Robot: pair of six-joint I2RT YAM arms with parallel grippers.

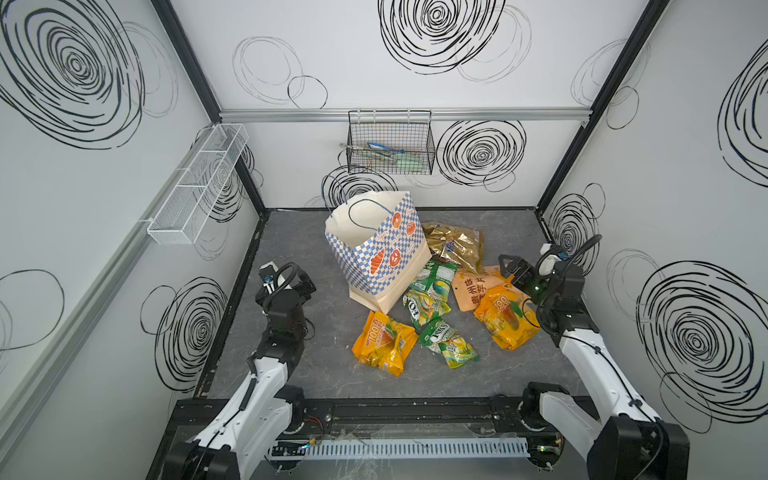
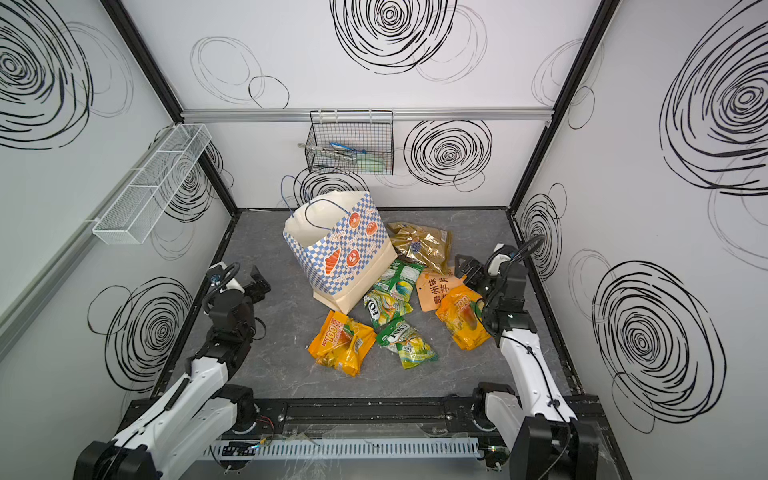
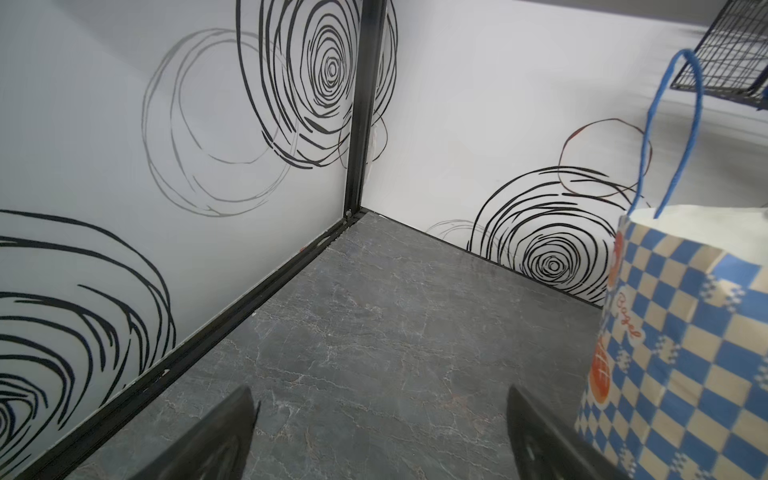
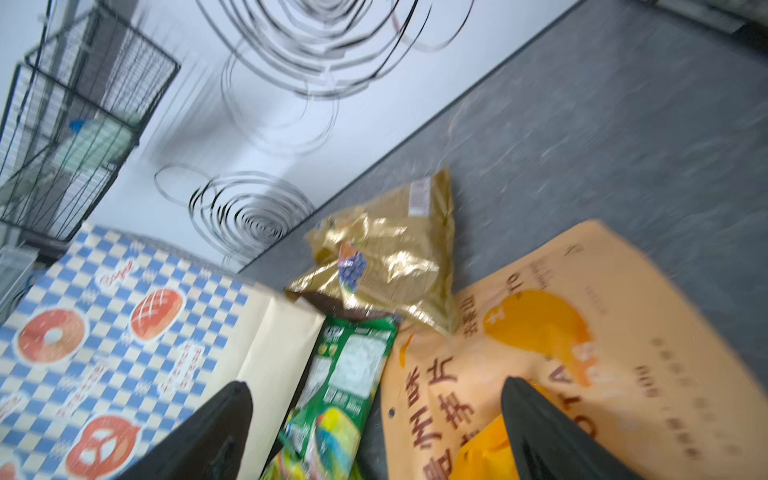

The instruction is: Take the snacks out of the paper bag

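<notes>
Each arm pairs glossy white link shells with black joint housings: left arm (image 1: 262, 382) at lower left of a top view, right arm (image 1: 602, 365) at lower right. Black cables (image 1: 286, 269) loop over the wrists. The left gripper (image 3: 380, 390) has black, tapered fingers (image 3: 216, 440).

Count: paper bag (image 1: 374, 257) 1. Yellow-orange "100" packs (image 1: 382, 343) 2. Green-yellow packs (image 1: 446, 343) 3. Gold foil pack (image 1: 455, 243) 1. Orange-tan pouch (image 1: 471, 286) 1. Black wire basket (image 1: 390, 143) 1. White mesh tray (image 1: 195, 187) 1.
</notes>
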